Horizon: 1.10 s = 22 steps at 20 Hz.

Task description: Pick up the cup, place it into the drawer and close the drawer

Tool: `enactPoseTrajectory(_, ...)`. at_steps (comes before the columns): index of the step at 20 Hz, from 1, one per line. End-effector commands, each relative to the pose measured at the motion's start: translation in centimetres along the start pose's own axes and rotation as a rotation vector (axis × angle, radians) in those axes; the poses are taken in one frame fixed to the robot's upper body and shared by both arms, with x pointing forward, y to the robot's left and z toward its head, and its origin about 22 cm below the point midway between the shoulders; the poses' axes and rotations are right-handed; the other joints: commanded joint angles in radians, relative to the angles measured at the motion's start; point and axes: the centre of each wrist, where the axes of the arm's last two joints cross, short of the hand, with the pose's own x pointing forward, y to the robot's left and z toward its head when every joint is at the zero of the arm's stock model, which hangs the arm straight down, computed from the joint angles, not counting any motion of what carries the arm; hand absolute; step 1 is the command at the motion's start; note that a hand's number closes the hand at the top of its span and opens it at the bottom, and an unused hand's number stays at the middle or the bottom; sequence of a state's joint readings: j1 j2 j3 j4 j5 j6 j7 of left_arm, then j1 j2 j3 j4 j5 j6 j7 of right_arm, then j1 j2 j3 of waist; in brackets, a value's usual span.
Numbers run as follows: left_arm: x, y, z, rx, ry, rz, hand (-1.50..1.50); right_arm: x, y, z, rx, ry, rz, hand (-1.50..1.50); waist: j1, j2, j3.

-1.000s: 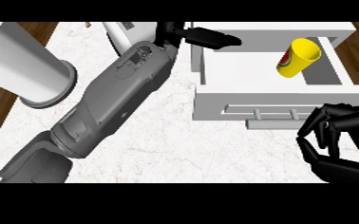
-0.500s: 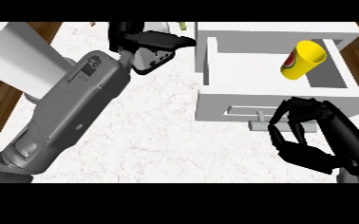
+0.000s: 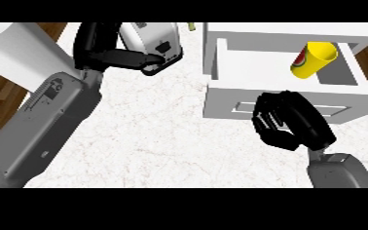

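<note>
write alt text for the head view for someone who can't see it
A yellow cup stands upright inside an open white drawer, and the robot's right hand is at the drawer's front, fingers curled. The left hand is at the upper left over the white marble counter.

Grey forearms, black robot hands

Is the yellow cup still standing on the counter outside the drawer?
No, the yellow cup stands upright inside the open white drawer, while the right hand is at the drawer's front panel.
</note>
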<state>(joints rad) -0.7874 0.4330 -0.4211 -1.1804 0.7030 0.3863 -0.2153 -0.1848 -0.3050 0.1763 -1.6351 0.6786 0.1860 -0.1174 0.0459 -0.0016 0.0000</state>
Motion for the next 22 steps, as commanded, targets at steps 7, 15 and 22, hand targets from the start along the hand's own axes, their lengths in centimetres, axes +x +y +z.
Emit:
enactPoseTrajectory(7,0.3,6.3,4.9,0.022,-0.002,0.004,-1.5,-3.3,5.8,-6.9,0.099,0.031,0.209,1.5,-0.002,0.006,0.001)
enactPoseTrajectory(15,0.5,7.7,5.3,0.03,-0.027,0.001,-1.5,-7.5,5.2,-10.6,0.102,0.084,0.152,1.5,0.002,0.016,0.002)
enactPoseTrajectory(22,-0.6,9.5,7.2,0.003,-0.012,0.016,-1.5,-8.9,-1.3,-13.2,0.104,0.136,0.116,1.5,0.023,0.027,0.002)
